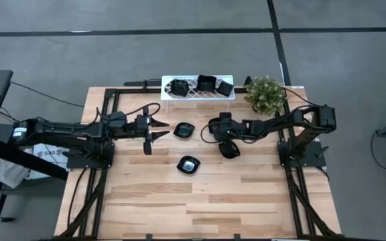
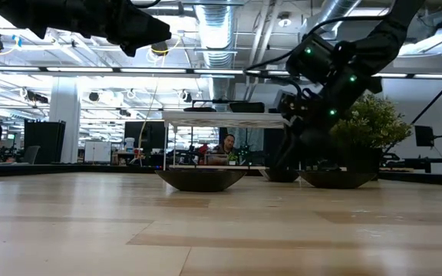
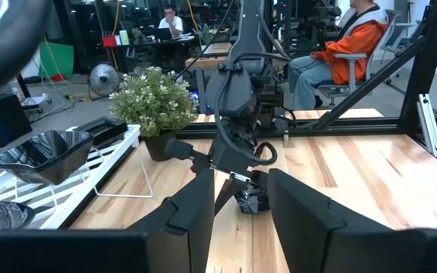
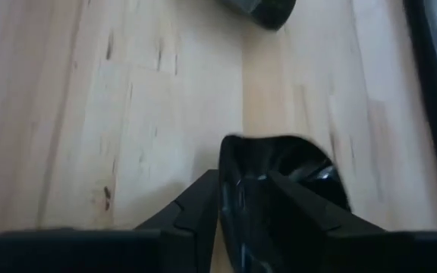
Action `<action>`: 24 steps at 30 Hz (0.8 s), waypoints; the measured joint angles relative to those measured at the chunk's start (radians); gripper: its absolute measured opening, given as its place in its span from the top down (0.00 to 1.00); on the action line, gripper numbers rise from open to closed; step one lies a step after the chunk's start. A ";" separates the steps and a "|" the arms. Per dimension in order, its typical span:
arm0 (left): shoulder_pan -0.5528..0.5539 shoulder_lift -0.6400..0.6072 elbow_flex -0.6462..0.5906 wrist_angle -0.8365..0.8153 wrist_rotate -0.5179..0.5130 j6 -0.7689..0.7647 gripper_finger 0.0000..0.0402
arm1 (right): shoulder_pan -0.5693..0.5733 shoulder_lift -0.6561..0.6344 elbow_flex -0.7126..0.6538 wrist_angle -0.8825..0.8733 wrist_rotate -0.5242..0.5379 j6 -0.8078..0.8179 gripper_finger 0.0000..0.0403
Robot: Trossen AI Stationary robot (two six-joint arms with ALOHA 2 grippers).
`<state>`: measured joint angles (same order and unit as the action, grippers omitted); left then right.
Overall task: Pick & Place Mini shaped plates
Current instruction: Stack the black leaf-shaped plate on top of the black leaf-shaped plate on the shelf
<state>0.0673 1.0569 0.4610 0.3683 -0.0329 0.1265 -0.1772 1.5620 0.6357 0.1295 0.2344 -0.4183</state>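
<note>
No legible labels or writing on the task items.

Mini shaped plates: glossy black.
- Two lie loose mid-table, one [image 1: 184,130] farther, one [image 1: 189,165] nearer.
- Three more [image 1: 200,85] sit on the white lattice rack [image 1: 171,96] at the far edge, left of a potted plant [image 1: 265,94].

Right gripper [image 1: 228,148]: low over the table, jaws narrowly parted around the rim of a dark plate [image 4: 283,193].

Left gripper [image 1: 154,128]: raised left of centre, jaws spread, empty.

Near half of the table [image 1: 233,207]: bare wood.
</note>
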 joint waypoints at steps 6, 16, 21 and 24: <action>0.000 0.000 0.000 0.000 0.000 0.000 0.68 | 0.000 0.000 0.000 -0.055 -0.001 0.033 0.77; 0.000 0.000 0.000 0.007 0.000 -0.003 0.68 | -0.002 0.000 0.000 -0.057 -0.001 0.012 0.83; 0.000 0.000 0.000 0.008 0.000 -0.004 0.68 | -0.002 0.000 0.000 -0.075 -0.001 -0.067 0.93; 0.000 0.000 0.000 0.008 0.000 -0.004 0.68 | -0.002 0.000 0.000 -0.082 -0.001 -0.104 0.99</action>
<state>0.0669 1.0565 0.4610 0.3759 -0.0330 0.1226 -0.1787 1.5616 0.6357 0.0475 0.2329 -0.5222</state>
